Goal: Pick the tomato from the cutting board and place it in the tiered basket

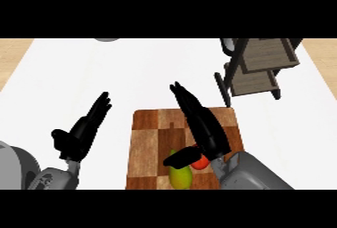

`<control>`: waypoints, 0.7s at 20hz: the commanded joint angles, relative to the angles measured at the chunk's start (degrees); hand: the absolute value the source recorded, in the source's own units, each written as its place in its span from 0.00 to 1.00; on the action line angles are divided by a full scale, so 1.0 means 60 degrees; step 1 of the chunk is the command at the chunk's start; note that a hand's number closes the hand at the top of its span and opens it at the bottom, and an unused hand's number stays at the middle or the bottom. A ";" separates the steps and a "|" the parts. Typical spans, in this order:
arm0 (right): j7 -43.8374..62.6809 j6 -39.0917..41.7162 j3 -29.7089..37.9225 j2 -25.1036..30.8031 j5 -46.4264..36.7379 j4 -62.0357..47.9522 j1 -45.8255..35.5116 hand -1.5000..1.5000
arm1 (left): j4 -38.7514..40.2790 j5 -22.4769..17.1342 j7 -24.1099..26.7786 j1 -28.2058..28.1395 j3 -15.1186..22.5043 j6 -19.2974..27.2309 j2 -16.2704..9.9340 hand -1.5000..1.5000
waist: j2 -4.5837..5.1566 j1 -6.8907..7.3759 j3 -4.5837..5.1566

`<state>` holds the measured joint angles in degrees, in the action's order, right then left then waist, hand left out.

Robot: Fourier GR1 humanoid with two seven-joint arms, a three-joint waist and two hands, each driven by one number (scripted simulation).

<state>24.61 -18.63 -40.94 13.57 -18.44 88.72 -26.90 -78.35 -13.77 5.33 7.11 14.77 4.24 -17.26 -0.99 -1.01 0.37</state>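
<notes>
White counter under me, board point(151, 147) near, basket point(263, 62) far right. My right hand point(204, 129) hangs over the tomato point(201, 163), fingers straight, thumb beside it, nothing gripped. Left hand point(82, 131) rests open, left. I judge pick and placing both remain.

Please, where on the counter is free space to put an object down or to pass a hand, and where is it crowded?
Free: the white counter between the cutting board and the far edge, left of the tiered basket; also the strip between the left hand and the board. Crowded: the board's near right part, where the right hand is over the tomato and a green-yellow fruit.
</notes>
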 commanded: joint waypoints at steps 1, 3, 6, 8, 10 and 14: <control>0.2235 0.1921 -0.0997 0.1221 -0.0943 0.0278 -0.0684 0.00 | 0.0035 -0.0016 -0.0047 -0.0106 -0.0023 0.0084 0.0073 0.50 | -0.0141 -0.0126 0.0050; 0.3157 0.3177 -0.1227 0.1610 -0.0989 0.0460 -0.1356 0.00 | 0.0150 0.0038 -0.0026 -0.0077 0.0025 -0.0071 -0.0031 0.50 | -0.0112 -0.0084 0.0055; 0.4629 0.4984 -0.1600 0.1834 -0.0593 0.1293 -0.1901 0.00 | 0.0116 0.0174 -0.0009 0.0048 0.0023 0.0063 0.0001 0.50 | -0.0085 -0.0098 0.0018; 0.6041 0.5880 -0.1654 0.1258 -0.0097 0.1861 -0.2255 0.00 | 0.0271 0.0167 0.0205 -0.0025 0.0040 0.0016 0.0142 0.50 | 0.0007 -0.0019 -0.0003; 0.7308 0.6488 -0.1841 0.1194 0.0171 0.2929 -0.2068 0.00 | 0.0300 -0.0024 0.0439 -0.0310 -0.0137 -0.0289 -0.0042 0.50 | 0.0004 -0.0066 -0.0019; 0.8904 0.7014 -0.1288 0.0488 0.0884 0.3267 -0.2557 0.00 | 0.0369 0.0371 0.0306 0.0019 0.0095 0.0074 0.0385 0.50 | 0.0095 0.0040 -0.0042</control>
<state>62.42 15.36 -49.63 19.28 -16.02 104.25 -39.81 -77.12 -12.81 7.05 6.60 14.65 3.79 -16.49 -0.81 -0.99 0.25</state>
